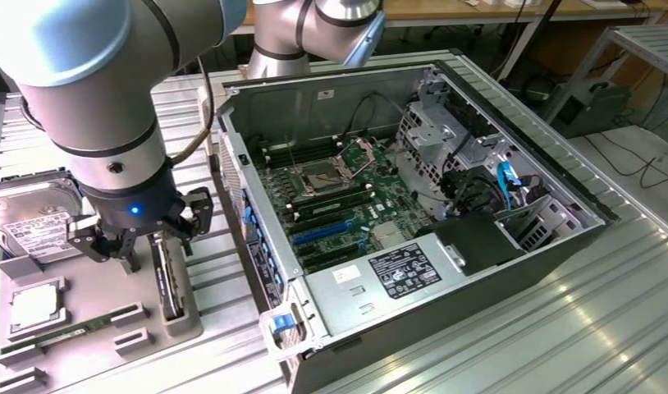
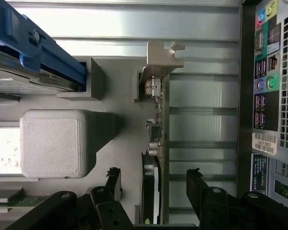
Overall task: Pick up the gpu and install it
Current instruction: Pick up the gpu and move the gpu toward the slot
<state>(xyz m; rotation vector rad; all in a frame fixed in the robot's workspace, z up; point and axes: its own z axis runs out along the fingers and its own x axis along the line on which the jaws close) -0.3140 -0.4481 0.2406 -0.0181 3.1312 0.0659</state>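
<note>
The gpu (image 1: 171, 279) is a thin black card standing on edge in a slot of the grey holder tray (image 1: 186, 324), at the exterior view's left, beside the open computer case (image 1: 422, 205). In the wrist view the gpu (image 2: 156, 139) is seen edge-on, with its silver bracket (image 2: 162, 55) at the far end. My gripper (image 1: 148, 246) hangs just above the card's middle. It is open, and its black fingers (image 2: 113, 179) stand on either side of the card without touching it, so the gripper (image 2: 154, 182) straddles the card.
A silver hard drive (image 1: 28, 222) in a blue caddy (image 2: 38, 52), a processor (image 1: 33, 304) and a green memory stick (image 1: 49, 336) lie in the same tray. A grey block (image 2: 53, 143) stands close to one finger. The case's rear port panel (image 2: 271, 86) faces the tray.
</note>
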